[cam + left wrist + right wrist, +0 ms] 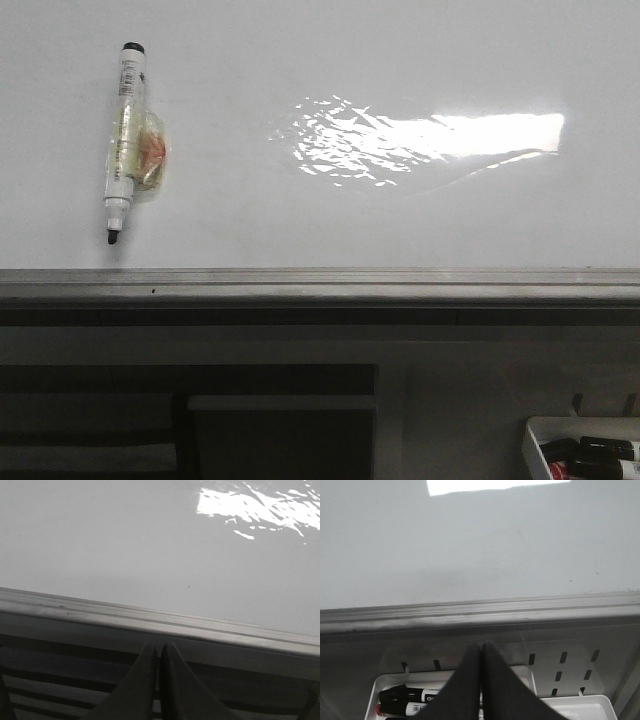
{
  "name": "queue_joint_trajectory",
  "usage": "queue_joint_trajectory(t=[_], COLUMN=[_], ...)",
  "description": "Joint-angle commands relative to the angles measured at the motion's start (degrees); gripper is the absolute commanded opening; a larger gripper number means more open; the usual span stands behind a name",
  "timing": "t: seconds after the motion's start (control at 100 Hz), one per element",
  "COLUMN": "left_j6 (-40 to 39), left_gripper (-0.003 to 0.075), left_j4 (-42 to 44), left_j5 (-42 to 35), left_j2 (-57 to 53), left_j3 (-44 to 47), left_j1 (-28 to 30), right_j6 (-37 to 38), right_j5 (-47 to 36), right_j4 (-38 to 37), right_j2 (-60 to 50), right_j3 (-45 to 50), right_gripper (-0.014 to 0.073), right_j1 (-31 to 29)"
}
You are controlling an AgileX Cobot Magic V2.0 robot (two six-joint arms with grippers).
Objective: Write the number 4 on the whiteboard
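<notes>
Lying near the left edge of the whiteboard (330,225), a marker pen (124,140) waits on a surface bearing no strokes; no number 4 is visible.

Its long axis runs almost from far edge to near edge, black tip toward the grey rail (320,283), cap end away; a clear wrapper (150,152) clings to its barrel; glare ripples across the board's right half; both the left gripper (159,652) and the right gripper (481,650) hover at the rail, jaws pressed together, holding nothing; beneath the right one sits a white tray (570,702) of markers (407,700).
</notes>
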Motion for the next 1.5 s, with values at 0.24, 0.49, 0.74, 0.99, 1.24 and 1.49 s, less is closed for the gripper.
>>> queue_joint_trajectory(t=[0.24,0.49,0.74,0.99,1.24,1.49], left_j6=[-0.46,-0.46,-0.46,-0.46,-0.46,-0.46], left_gripper=[-0.0020,-0.0020,-0.0020,-0.0020,-0.0020,-0.0021], left_j4=[0.16,0.16,0.16,0.36,-2.98,-6.16], left_j5=[-3.62,-3.75,-6.32,-12.00,-17.54,-13.51], left_j2=[-1.59,-1.59,-1.59,-1.59,-1.59,1.35], left_j3=[1.01,1.01,1.01,1.01,1.01,-3.25], left_j1=[0.16,0.16,0.16,0.16,0.16,0.27], right_j6=[-0.12,-0.12,-0.12,-0.12,-0.12,0.23], right_j5=[-1.15,-1.15,-9.37,-25.28,-24.03,-11.93], right_j4=[-0.14,-0.14,-0.14,-0.14,-0.14,5.60], right_j2=[-1.00,-1.00,-1.00,-1.00,-1.00,2.67], right_j3=[1.49,1.49,1.49,1.49,1.49,-1.20], right_gripper=[-0.0061,-0.0062,-0.0062,-0.0062,-0.0061,-0.0061], right_j1=[-0.28,-0.28,-0.28,-0.28,-0.28,-0.28])
